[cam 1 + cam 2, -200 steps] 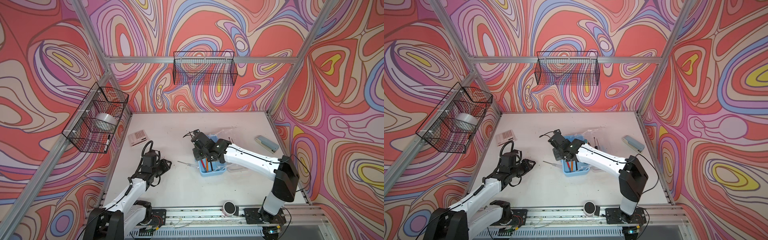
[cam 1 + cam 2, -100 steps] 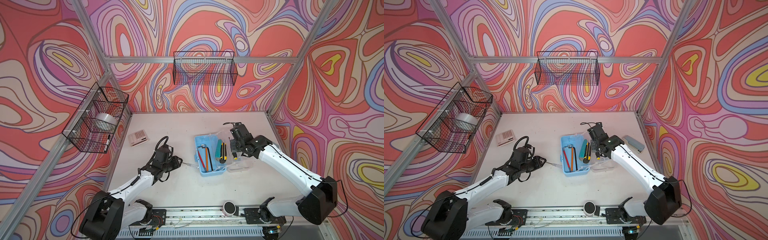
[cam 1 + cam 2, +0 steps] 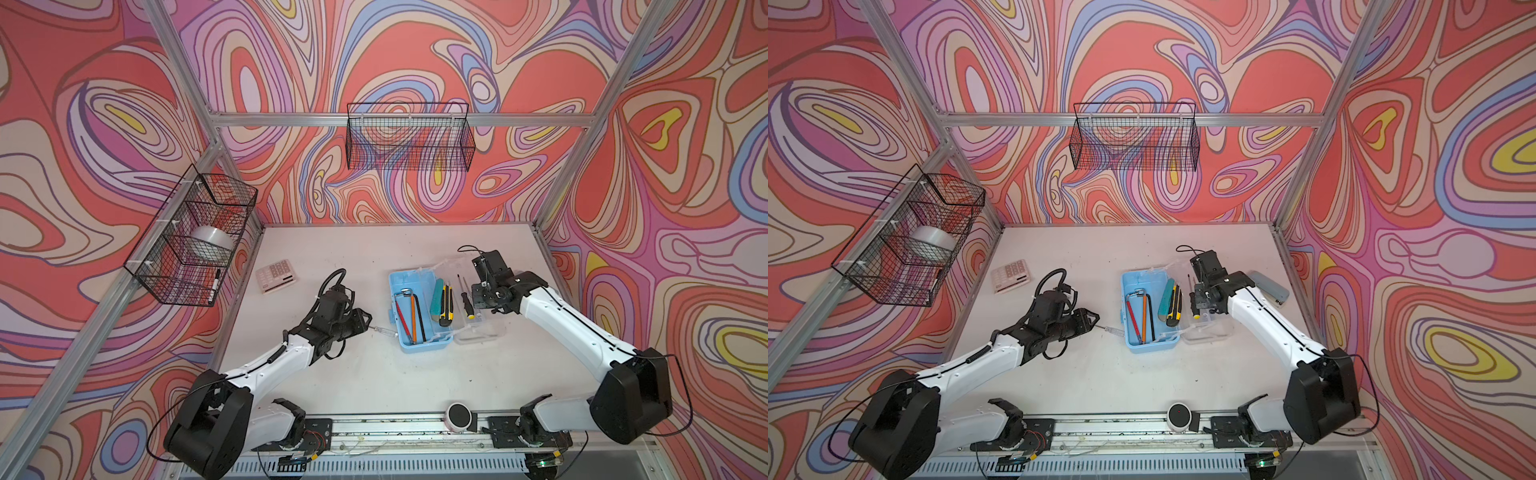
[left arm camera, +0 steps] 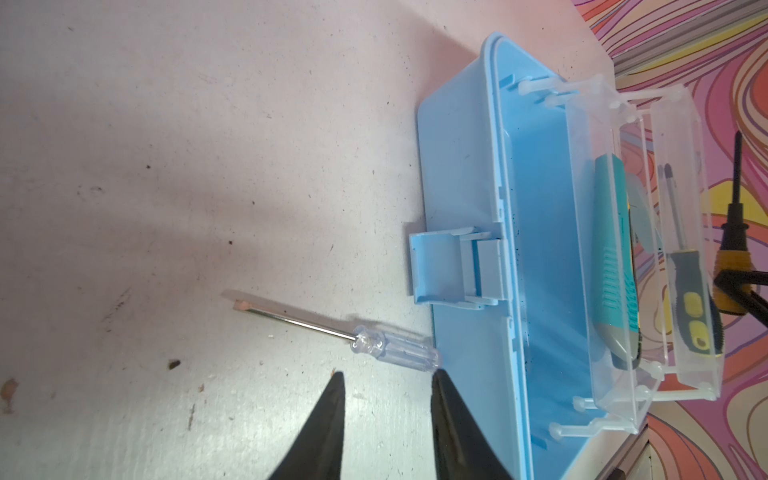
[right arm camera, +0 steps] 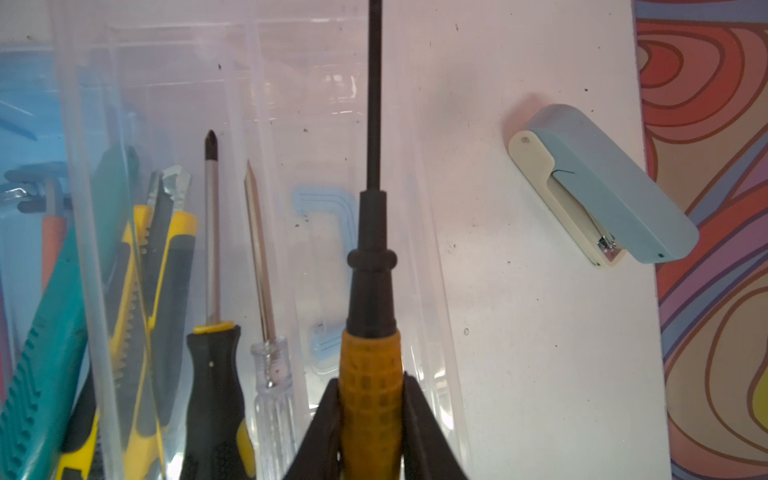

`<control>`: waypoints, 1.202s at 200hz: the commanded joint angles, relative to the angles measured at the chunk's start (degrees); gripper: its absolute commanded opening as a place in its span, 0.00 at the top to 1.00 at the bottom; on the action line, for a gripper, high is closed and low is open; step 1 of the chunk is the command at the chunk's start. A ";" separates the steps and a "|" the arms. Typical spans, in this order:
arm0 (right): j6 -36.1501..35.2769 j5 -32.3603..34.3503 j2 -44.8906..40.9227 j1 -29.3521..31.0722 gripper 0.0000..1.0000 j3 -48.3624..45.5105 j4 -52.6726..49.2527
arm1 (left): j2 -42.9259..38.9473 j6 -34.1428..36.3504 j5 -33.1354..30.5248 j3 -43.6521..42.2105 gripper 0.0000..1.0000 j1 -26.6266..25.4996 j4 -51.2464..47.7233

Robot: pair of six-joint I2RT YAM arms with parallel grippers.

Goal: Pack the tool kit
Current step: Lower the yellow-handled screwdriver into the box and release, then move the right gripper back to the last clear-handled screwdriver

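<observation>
On the white surface (image 3: 374, 374) the light-blue case (image 3: 392, 291) sits open in the middle, with its clear lid (image 3: 482, 332) flopped out on the side toward the right arm. Inside the case lie the hex keys (image 3: 412, 311), with the teal cutter (image 3: 437, 297) and the yellow-black cutter (image 3: 446, 307) beside them toward the lid. The right claw (image 5: 370, 382) is squeezed tight on a yellow-and-black screwdriver (image 5: 371, 291) and holds it over the clear lid. The left claw (image 4: 386, 376) has only a small gap and holds nothing. One clear-handled screwdriver (image 4: 332, 331) lies out on the surface, just past the left claw's tips. Its long side runs from the case wall away toward the left arm's side, handle end just beside the case. The left arm is much nearer to it, so I think picking it up is that arm's job. No brand or words can be read on any of the things
</observation>
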 commanded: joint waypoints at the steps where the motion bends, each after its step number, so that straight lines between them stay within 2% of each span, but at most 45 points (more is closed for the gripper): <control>1: -0.28 0.61 1.40 -0.66 1.00 0.43 0.08 | 1.22 1.04 -0.62 1.84 0.65 -0.17 -0.14; 75: 0.69 1.49 1.76 -0.76 1.00 0.64 -2.16 | 2.38 1.58 -0.81 2.32 0.64 -0.15 0.30; 110: 1.04 1.62 1.41 -0.72 0.76 1.04 -2.84 | 2.06 1.40 -1.04 1.85 0.64 -0.14 0.33; 153: 1.21 0.75 0.49 -0.80 0.62 3.13 -3.92 | 1.25 1.57 -1.65 1.62 0.63 -0.13 -0.11; 188: 0.97 -0.92 -1.32 -0.76 0.63 5.88 -5.68 | 0.85 1.73 -2.07 1.86 0.63 -0.13 -0.59; 214: -0.57 -6.58 -3.75 -0.45 0.66 7.56 -4.29 | -0.35 2.09 -2.49 1.54 0.63 -0.13 -1.12; 240: -0.72 -8.01 -3.02 4.10 0.66 10.25 -3.32 | -1.56 2.27 -2.67 1.00 0.63 -0.12 -1.75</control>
